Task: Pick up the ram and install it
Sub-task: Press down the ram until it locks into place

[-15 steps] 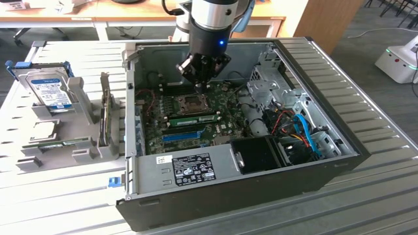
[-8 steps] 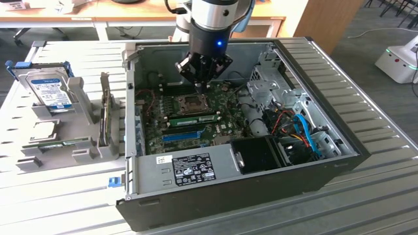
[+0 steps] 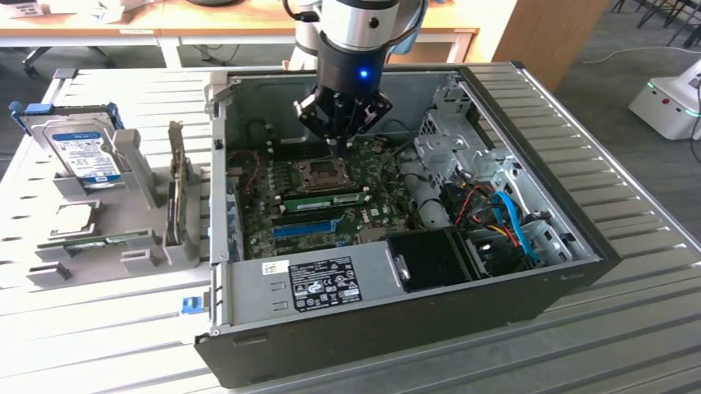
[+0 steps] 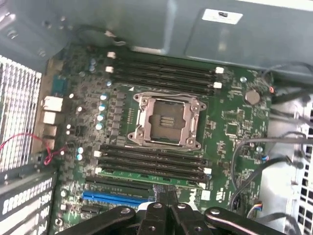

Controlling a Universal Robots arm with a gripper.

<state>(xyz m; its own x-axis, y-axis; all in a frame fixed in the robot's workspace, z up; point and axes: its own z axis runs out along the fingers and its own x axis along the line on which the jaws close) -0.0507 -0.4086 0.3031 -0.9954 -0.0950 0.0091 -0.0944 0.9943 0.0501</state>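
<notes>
The ram (image 3: 321,199) is a slim green stick lying in one of the long black memory slots of the motherboard (image 3: 373,215), between the CPU socket (image 3: 325,172) and the bright blue expansion slot (image 3: 304,227). In the wrist view the ram (image 4: 149,176) sits level in the slot row closest to the gripper. My gripper (image 3: 336,146) hangs inside the open computer case above the CPU socket, higher than the ram and apart from it. Its fingers are shut together with nothing between them. In the wrist view the gripper (image 4: 166,208) points down at the board.
The case walls (image 3: 328,287) ring the board. A drive cage (image 3: 455,144) and blue and black cables (image 3: 510,222) crowd the exterior view's right. On the table at the exterior view's left, grey holders (image 3: 131,205) carry a hard drive (image 3: 85,152) and other parts.
</notes>
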